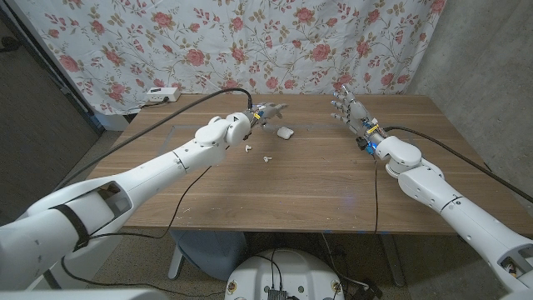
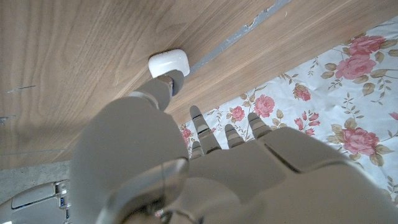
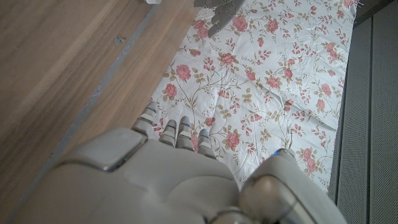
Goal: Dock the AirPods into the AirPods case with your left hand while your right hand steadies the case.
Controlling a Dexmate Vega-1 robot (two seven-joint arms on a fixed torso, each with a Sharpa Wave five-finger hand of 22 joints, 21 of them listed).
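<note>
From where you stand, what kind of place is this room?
Probably a makeshift robot test room, not a home: a plain wooden table stands against a floral cloth backdrop hung on the wall, with a power strip at the table's far corner and cables trailing across it.

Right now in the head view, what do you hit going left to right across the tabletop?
White power strip at the far left edge → left hand → two loose AirPods → AirPods case → right hand, fingers apart and holding nothing.
</note>
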